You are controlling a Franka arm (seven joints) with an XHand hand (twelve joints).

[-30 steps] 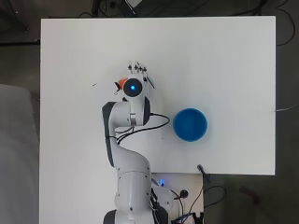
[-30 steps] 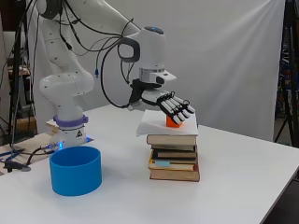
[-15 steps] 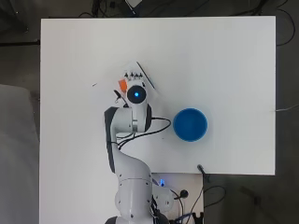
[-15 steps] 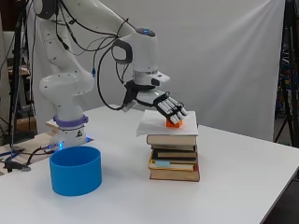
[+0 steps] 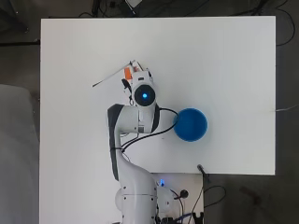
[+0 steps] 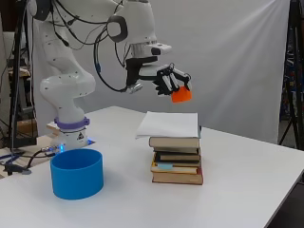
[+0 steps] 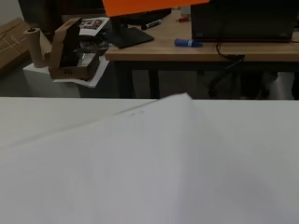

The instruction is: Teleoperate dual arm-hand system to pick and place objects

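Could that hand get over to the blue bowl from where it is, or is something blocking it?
Probably yes: the hand, holding the orange piece, hangs above the books, and nothing stands between them and the blue bowl.

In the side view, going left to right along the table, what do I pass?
Arm base → blue bowl → stack of books topped by white paper; the hand holds an orange block above that stack.

A grey curtain (image 6: 237, 61) hangs behind the white counter (image 6: 247, 190); beyond stands a wooden desk (image 7: 196, 49) over dark floor (image 5: 18, 60).
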